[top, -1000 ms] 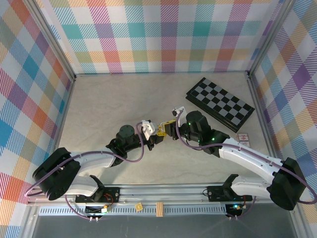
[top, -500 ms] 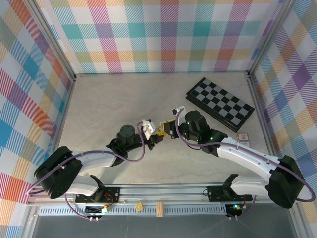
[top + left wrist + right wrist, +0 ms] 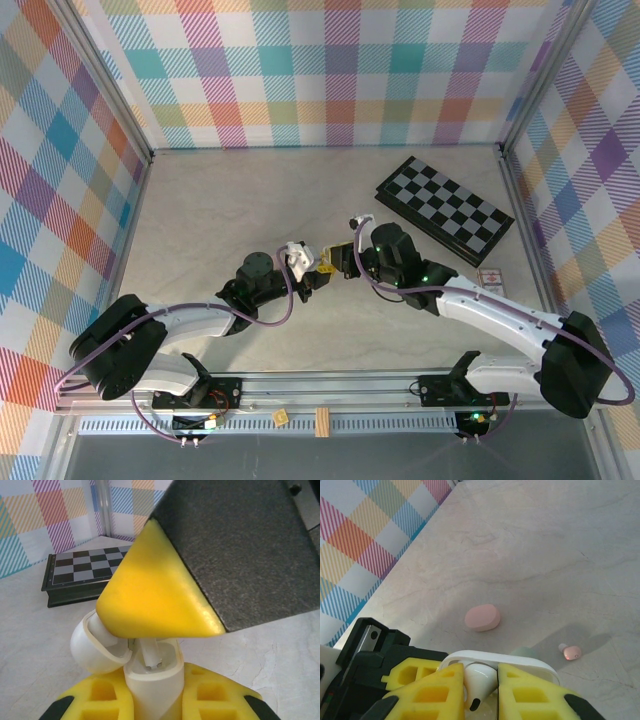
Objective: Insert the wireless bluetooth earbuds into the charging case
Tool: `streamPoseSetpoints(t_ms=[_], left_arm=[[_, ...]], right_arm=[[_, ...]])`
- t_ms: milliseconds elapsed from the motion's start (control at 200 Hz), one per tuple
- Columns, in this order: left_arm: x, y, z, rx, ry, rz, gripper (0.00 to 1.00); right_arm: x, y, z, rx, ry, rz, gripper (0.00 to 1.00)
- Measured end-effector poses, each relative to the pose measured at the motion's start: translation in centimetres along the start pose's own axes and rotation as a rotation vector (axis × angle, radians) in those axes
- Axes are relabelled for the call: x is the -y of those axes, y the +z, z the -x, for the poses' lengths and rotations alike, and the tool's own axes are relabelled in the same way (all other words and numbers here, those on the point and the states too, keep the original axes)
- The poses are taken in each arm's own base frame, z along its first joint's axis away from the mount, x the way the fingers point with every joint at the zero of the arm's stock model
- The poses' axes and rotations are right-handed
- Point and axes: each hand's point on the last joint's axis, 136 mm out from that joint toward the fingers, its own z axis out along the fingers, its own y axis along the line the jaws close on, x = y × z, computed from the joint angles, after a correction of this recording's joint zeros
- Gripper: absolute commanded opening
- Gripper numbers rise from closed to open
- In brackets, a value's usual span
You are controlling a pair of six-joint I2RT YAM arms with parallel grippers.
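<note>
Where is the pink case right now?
In the right wrist view, the pink case lies on the table just beyond the right gripper, with a small pink earbud to its right, apart from it.

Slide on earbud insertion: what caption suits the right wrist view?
Right fingers pinch a white earbud at the open white charging case; pink case and pink earbud lie on the table beyond.
</note>
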Motion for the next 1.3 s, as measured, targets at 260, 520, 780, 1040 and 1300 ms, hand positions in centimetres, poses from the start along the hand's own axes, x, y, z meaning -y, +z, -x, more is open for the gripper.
streamPoseSetpoints(t_ms=[260, 520, 780, 1040, 1300], left_arm=[[-0.3, 0.1, -1.0, -0.034, -0.011, 0.017, 0.00], [-0.3, 0.2, -1.2, -0.040, -0.013, 0.018, 0.00], [-0.3, 0.2, -1.1, -0.034, -0.011, 0.017, 0.00], [-0.4, 0.2, -0.9, -0.023, -0.007, 0.018, 0.00], [-0.2, 0.4, 0.3, 0.028, 0.010, 0.015, 0.00]], right_arm=[[0.5, 0.9, -0.8, -0.018, 0.058, -0.036, 0.25], [0.4, 1.0, -0.8, -0.014, 0.072, -0.044, 0.30], [0.6, 0.9, -0.8, -0.016, 0.071, -0.058, 0.24], [0.5, 0.8, -0.6, -0.020, 0.064, -0.065, 0.20], [-0.2, -0.4, 0.4, 0.015, 0.069, -0.042, 0.19]])
